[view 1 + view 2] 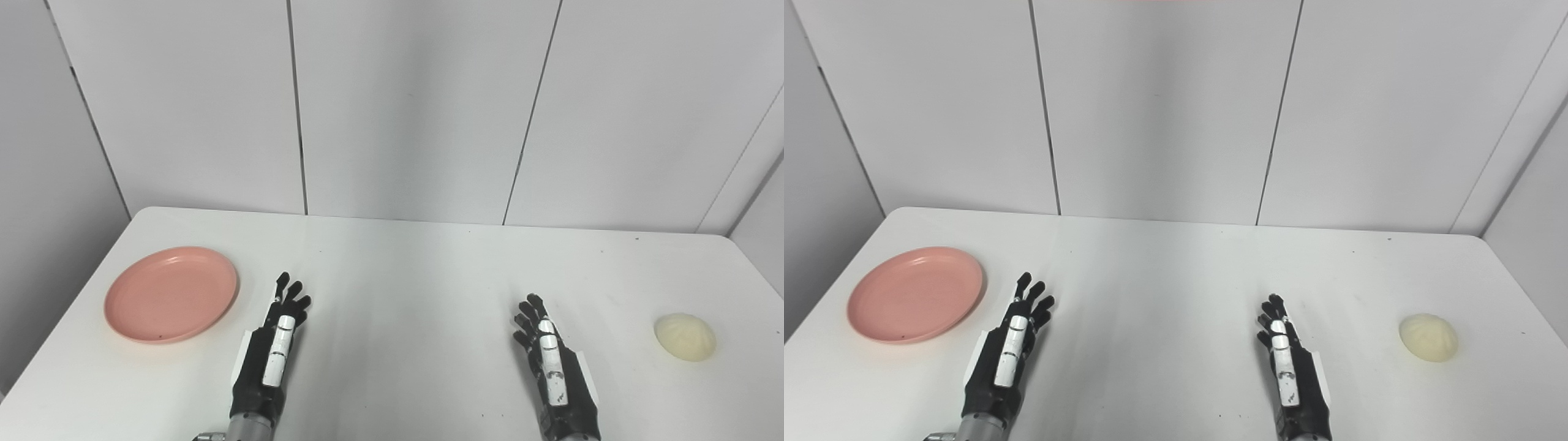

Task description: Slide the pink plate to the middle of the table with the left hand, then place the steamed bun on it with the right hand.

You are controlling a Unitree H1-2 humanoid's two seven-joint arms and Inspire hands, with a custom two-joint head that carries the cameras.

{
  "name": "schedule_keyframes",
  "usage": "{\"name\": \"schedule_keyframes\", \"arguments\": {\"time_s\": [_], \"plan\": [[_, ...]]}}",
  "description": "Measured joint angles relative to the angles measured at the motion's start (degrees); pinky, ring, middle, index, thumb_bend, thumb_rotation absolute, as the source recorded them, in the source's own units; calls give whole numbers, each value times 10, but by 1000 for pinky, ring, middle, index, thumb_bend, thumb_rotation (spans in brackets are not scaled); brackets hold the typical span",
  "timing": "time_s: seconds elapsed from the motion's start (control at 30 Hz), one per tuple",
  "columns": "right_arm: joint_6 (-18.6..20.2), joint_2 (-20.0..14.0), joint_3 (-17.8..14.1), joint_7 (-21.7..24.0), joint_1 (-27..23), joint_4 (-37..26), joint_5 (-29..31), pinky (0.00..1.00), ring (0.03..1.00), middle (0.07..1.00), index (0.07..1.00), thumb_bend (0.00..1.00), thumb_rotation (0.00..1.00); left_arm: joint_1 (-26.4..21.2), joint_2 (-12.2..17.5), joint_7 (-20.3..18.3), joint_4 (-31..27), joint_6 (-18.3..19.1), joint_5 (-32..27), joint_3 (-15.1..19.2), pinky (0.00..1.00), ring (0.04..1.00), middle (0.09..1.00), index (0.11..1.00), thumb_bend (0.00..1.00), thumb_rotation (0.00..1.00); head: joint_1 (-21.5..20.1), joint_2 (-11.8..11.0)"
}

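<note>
A round pink plate (170, 293) lies flat on the left side of the white table (398, 269), with nothing on it. The pale cream steamed bun (685, 336) sits alone near the table's right edge. My left hand (274, 349) rests at the front left, just right of the plate and apart from it, fingers straight and spread, holding nothing. At the front right my right hand (551, 361) is open too, well left of the bun, fingers pointing away from me.
Grey wall panels (416, 110) stand right behind the table's far edge. The table's rounded back corners show at left and right, and a small dark speck (637, 238) marks the far right of its top.
</note>
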Motion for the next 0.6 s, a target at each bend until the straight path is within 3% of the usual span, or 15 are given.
{"name": "schedule_keyframes", "arguments": {"time_s": [0.6], "plan": [[0, 1, 0, 0, -1, 2, 2, 909, 918, 939, 938, 648, 1000, 0, 1, 0, 0, 2, 0, 0, 946, 930, 972, 1000, 650, 946, -1, 1]]}}
